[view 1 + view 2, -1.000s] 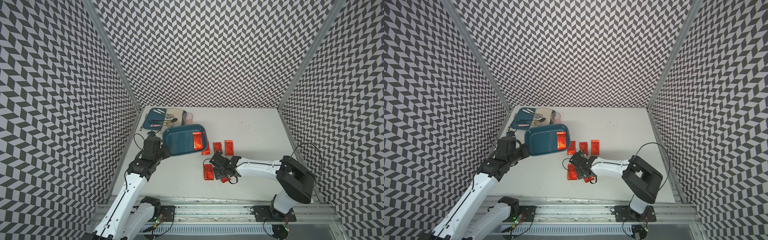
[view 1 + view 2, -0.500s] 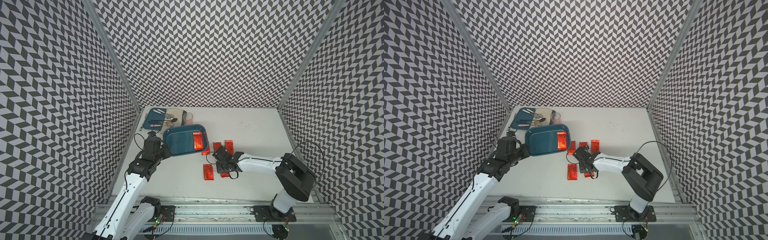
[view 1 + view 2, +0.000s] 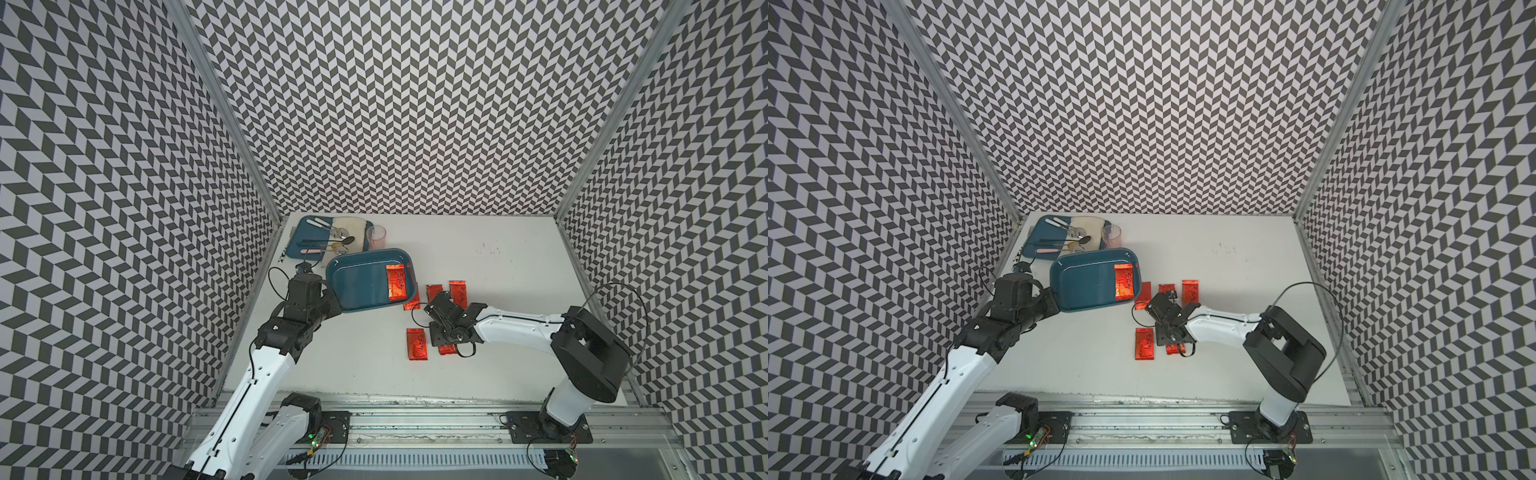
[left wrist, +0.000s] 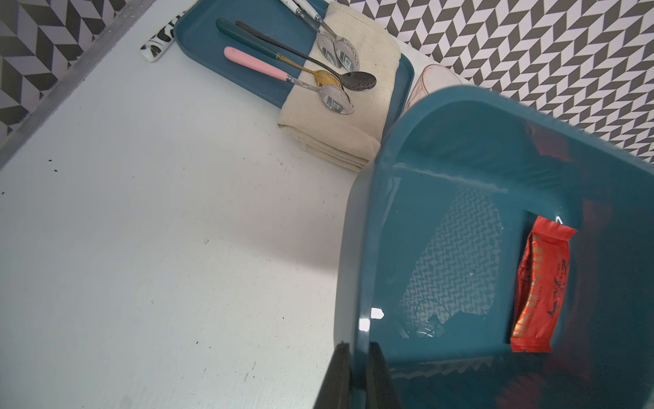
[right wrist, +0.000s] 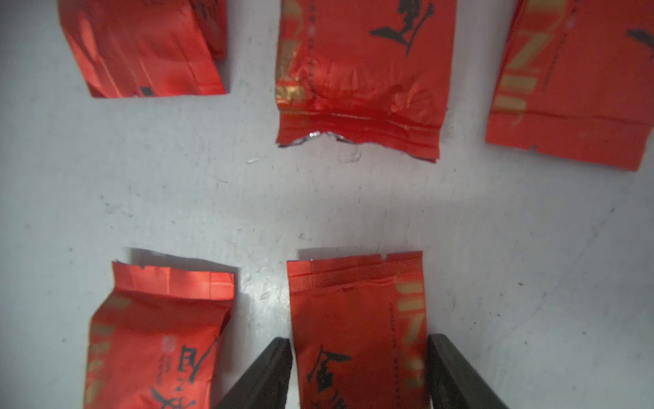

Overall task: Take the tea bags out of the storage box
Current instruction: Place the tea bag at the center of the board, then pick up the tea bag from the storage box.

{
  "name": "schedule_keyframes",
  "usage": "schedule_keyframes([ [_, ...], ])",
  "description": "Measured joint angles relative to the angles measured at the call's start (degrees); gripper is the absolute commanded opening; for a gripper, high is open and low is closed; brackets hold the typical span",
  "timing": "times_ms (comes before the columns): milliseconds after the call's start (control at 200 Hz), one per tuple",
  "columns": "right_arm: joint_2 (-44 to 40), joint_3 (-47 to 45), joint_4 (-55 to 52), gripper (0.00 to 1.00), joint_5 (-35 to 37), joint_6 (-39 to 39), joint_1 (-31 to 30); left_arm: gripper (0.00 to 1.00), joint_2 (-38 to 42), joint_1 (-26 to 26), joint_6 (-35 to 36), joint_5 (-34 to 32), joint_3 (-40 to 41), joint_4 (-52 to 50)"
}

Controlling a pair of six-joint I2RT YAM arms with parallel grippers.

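Flanking a tea bag (image 5: 354, 304), right hand (image 5: 359, 338) shifted, storage box (image 3: 357, 286) unmoved.

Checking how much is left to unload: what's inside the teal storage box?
One tea bag lies inside the storage box, against the wall toward the robot's right; the remaining floor shows bare. The foot of the near wall is covered by its rim.

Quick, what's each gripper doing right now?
Left gripper: shut on the storage box rim.
Right gripper: open, jaws either side of a tea bag.
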State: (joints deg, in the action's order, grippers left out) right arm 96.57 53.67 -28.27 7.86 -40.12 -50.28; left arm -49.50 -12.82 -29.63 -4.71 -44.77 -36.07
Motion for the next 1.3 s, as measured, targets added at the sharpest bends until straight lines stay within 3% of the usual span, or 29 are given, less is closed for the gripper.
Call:
schedule_keyframes([
  [586,-3.0,-2.9,-0.6,0.61,-1.3,-0.9,-0.2,0.00,0.0,-0.3,0.0,0.3,0.0,0.0],
  [976,-7.6,-3.0,-1.9,0.76,-2.7,-1.0,-0.2,0.00,0.0,-0.3,0.0,0.5,0.0,0.0],
  [1137,-12.5,2.0,-6.8,0.74,-0.3,0.5,-0.2,0.00,0.0,-0.3,0.0,0.4,0.0,0.0],
  [1297,-14.2,13.9,-10.6,0.67,0.8,4.2,-0.2,0.00,0.0,-0.5,0.0,0.4,0.0,0.0],
])
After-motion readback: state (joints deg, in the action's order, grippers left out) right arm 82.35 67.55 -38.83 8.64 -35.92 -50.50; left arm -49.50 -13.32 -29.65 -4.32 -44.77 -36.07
